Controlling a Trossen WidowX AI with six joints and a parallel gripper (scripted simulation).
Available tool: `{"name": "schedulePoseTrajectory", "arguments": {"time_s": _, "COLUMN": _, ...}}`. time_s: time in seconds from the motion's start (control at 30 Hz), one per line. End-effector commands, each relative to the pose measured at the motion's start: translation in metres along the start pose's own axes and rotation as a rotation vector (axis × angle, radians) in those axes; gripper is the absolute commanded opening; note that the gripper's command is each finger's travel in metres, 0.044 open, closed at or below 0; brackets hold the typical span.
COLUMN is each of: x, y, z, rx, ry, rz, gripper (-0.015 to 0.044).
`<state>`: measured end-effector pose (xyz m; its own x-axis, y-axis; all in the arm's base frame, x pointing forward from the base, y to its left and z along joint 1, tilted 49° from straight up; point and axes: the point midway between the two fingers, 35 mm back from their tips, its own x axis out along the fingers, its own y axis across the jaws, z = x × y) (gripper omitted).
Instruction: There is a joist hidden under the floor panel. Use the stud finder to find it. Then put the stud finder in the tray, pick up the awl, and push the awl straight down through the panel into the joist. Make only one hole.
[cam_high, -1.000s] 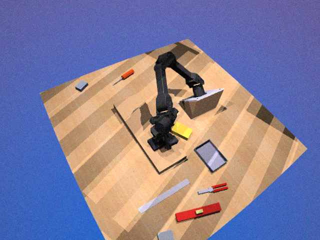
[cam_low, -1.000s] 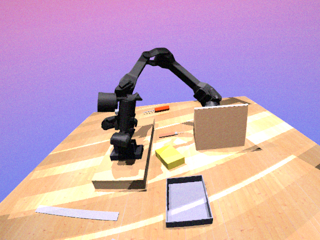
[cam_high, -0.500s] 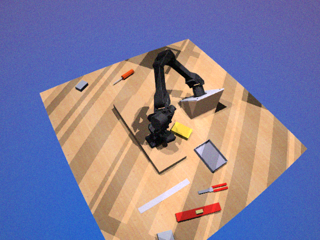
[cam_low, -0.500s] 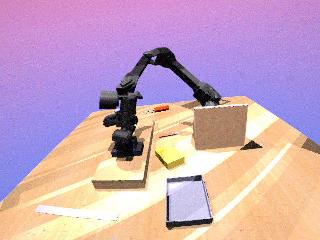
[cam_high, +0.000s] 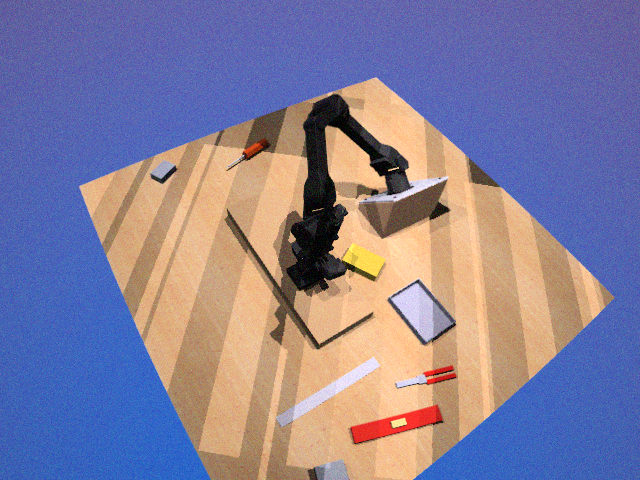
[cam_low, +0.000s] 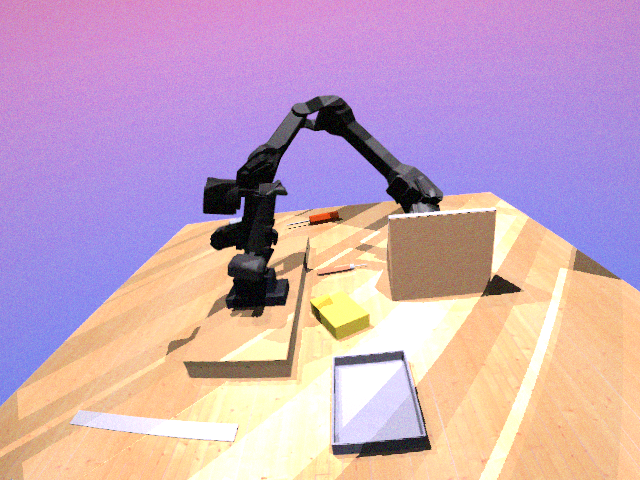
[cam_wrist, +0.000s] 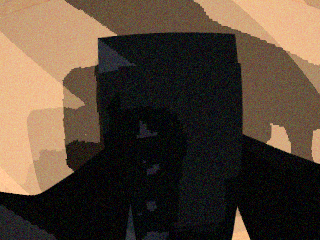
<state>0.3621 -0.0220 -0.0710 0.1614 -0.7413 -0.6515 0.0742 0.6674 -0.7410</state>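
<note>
My gripper (cam_high: 316, 264) (cam_low: 256, 279) (cam_wrist: 174, 138) is shut on the stud finder (cam_high: 302, 279) (cam_low: 273, 293) (cam_wrist: 170, 55), a dark block. It is held low over the near part of the floor panel (cam_high: 321, 328) (cam_low: 242, 351); whether it touches the panel, I cannot tell. No lit indicator shows on it in the wrist view. The awl (cam_low: 334, 270), with a pinkish handle and thin pale tip, lies beside the panel's far right side; the arm hides it in the top view. The tray (cam_high: 448, 318) (cam_low: 379, 447) stands empty right of the panel's near end. I see no hole in the visible panel.
A yellow block (cam_high: 364, 261) (cam_low: 341, 312) lies between panel and tray. The arm base stands behind an upright board (cam_high: 408, 209) (cam_low: 442, 255). An orange screwdriver (cam_high: 254, 149) (cam_low: 323, 217) lies far back. A pale strip (cam_high: 328, 391) (cam_low: 155, 426), pliers (cam_high: 439, 378) and red level (cam_high: 372, 430) lie in front.
</note>
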Motion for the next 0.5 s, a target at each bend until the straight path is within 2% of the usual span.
{"name": "schedulePoseTrajectory", "arguments": {"time_s": 0.0, "x": 0.001, "y": -0.007, "z": 0.000, "rx": -0.002, "ry": 0.000, "rz": -0.007, "gripper": 0.0000}}
{"name": "schedulePoseTrajectory", "arguments": {"time_s": 0.47, "x": 0.001, "y": -0.028, "z": 0.000, "rx": -0.002, "ry": 0.000, "rz": -0.008, "gripper": 0.0000}}
